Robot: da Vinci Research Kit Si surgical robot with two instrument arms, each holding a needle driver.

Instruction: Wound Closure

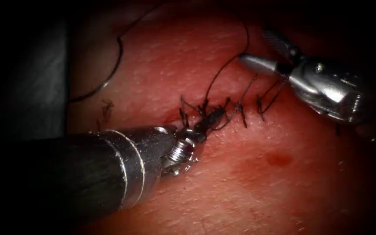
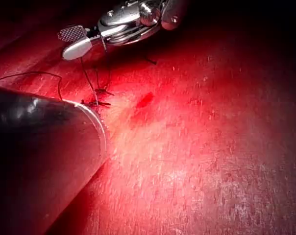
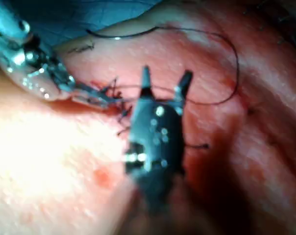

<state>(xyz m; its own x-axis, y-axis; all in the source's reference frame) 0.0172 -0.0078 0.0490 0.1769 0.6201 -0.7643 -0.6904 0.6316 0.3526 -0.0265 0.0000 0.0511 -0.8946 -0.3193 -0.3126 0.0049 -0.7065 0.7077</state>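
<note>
**A:** What's there, biggest first?

**B:** The tissue [image 1: 249, 182] spreads across the scene, its cut [image 1: 223, 111] running nine to three o'clock, crossed by dark stitches. The left gripper [image 1: 212, 119] comes from eight o'clock, jaws together at the stitch line, seemingly clamped on the thread [image 1: 223, 69]. The right gripper [image 1: 268, 52], at two o'clock, has its jaws apart and empty, astride thread strands.

**A:** And the needle?

**B:** I can't make it out. Thread loops away toward eleven o'clock.

**A:** Any advice?

**B:** I'd judge steady, gentle tension matters, so the stitches don't tear.

**A:** Do the views differ?

**B:** The right wrist view shows the right gripper [image 3: 165, 83] forked wide; the left wrist view shows the red fluid spot [image 2: 145, 100].
</note>
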